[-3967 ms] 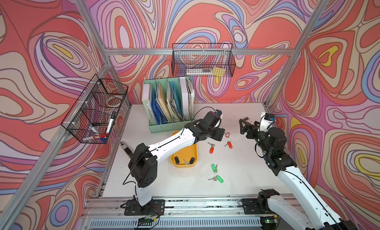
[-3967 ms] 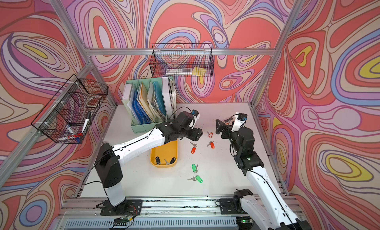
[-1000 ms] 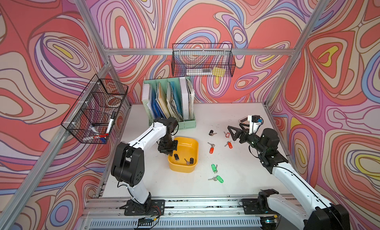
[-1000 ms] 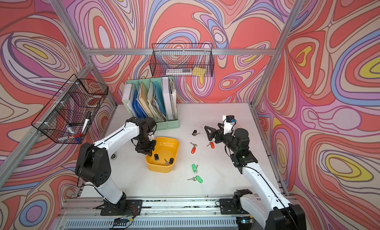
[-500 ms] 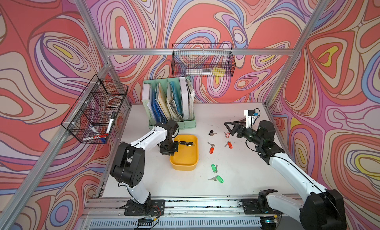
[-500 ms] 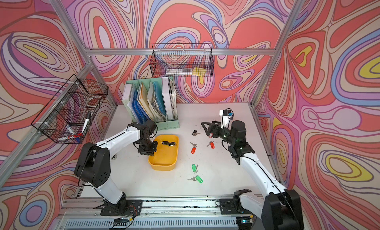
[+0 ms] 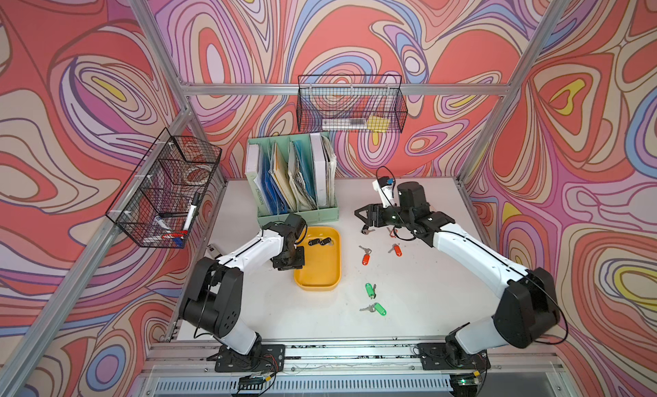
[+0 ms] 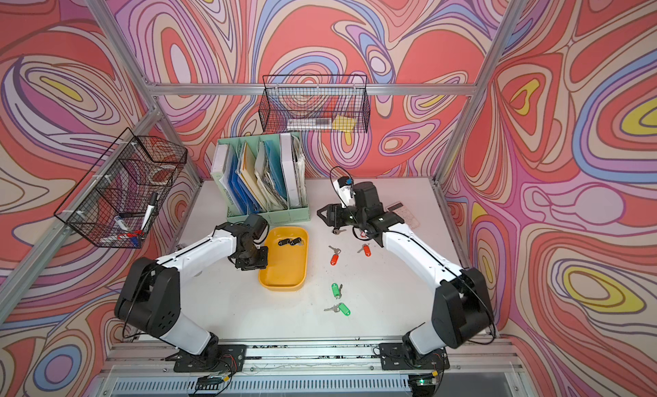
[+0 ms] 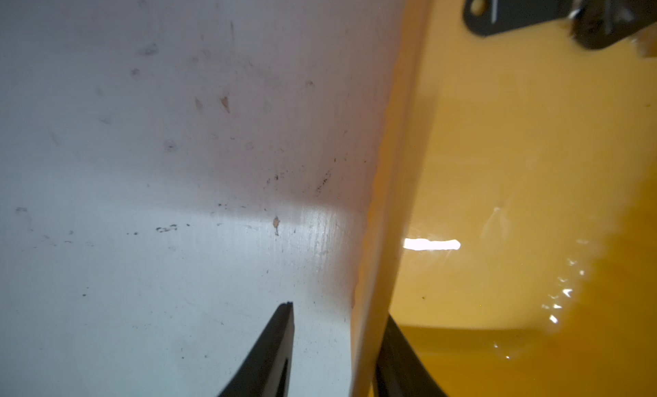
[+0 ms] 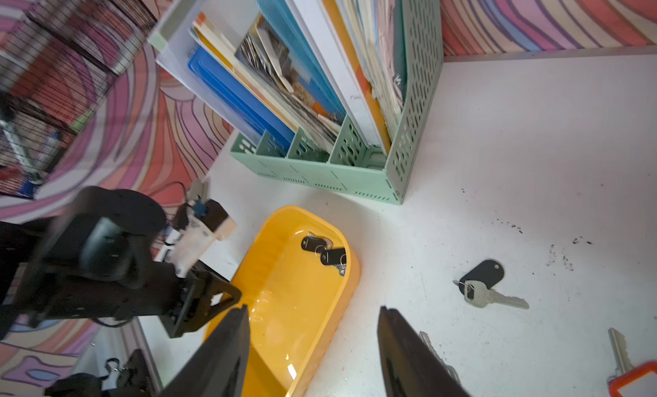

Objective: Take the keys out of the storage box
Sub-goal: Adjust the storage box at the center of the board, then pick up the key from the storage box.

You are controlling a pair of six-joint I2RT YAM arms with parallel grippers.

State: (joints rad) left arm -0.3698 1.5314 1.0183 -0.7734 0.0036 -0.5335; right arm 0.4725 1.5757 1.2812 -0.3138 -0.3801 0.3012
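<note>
Left wrist view: your left gripper (image 9: pixel 339 310) straddles the storage box (image 9: pixel 497 146) wall, jaws apart; your right gripper (image 10: pixel 313 307) is apart, empty.

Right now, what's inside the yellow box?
Two black-tagged keys lie together at the storage box's far end, by the file organizer. The rest of its floor looks bare, but the left gripper, straddling one long wall, hides a small strip there.

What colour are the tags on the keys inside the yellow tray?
Black. The right wrist view shows both key tags in the yellow tray best.
</note>
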